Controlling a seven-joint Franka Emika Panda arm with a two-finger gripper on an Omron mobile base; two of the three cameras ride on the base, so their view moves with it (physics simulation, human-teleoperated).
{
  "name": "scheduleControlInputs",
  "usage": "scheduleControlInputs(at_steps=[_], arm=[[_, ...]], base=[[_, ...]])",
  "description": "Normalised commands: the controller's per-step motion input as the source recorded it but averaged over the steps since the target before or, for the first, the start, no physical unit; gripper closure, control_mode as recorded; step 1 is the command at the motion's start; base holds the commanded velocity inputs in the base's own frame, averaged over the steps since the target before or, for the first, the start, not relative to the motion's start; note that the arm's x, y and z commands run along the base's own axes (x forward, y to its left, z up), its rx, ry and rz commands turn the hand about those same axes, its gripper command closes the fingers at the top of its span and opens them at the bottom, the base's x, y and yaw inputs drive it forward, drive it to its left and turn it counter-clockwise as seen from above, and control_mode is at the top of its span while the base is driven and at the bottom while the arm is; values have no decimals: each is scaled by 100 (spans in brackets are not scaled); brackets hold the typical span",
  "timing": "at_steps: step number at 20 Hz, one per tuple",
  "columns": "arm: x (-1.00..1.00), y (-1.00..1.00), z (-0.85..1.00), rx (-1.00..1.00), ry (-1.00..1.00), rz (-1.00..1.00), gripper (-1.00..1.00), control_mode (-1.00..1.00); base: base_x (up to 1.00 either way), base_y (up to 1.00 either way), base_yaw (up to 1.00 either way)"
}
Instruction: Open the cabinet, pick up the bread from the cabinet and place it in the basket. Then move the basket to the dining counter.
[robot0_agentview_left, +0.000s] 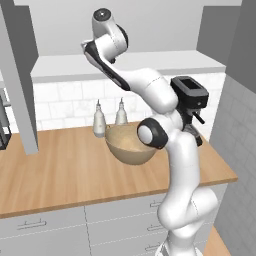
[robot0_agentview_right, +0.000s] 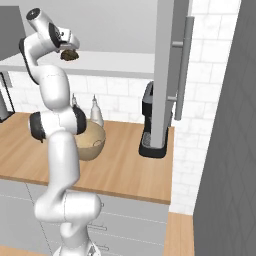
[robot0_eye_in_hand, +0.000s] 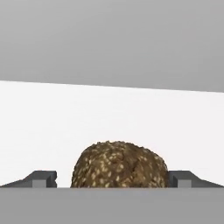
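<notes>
1. Right up close in the hand view, the bread (robot0_eye_in_hand: 119, 165) sits between the two dark fingertips (robot0_eye_in_hand: 43, 178), a brown lumpy mound flecked with pale seeds.
2. The gripper (robot0_eye_in_hand: 114, 181) stands wide open, one tip on each side of the bread with a little white showing between the left tip and the crust, so nothing is clamped.
3. The bread rests on the white shelf (robot0_eye_in_hand: 52, 118) inside the cabinet (robot0_agentview_right: 165, 55), with the grey back wall (robot0_eye_in_hand: 112, 39) rising behind it.
4. From the right base view, the hand is up high at the shelf edge and the bread (robot0_agentview_right: 69, 54) shows as a dark lump just under the wrist.
5. The cabinet door (robot0_agentview_right: 167, 75) hangs swung open, its long bar handle (robot0_agentview_right: 183, 70) facing out.
6. Down below on the wood counter (robot0_agentview_left: 65, 170), the basket (robot0_agentview_left: 129, 147) sits partly behind the arm's elbow, well apart from the bread.
7. Two white bottles (robot0_agentview_left: 99, 120) stand just behind the basket by the tiled wall.
8. A black coffee machine (robot0_agentview_left: 190, 97) stands at the counter's right end.
</notes>
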Motion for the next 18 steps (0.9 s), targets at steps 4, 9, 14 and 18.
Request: scheduleControlInputs(at_steps=[4,9,14,18], arm=[[0,0,-30,0,1,0,-100,-100],[21,0,-27,0,0,0,-100,-100],[35,0,-19,0,0,0,-100,-100],[35,0,-26,0,0,0,-100,-100]], base=[[0,0,0],[0,0,0],[0,0,0],[0,0,0]])
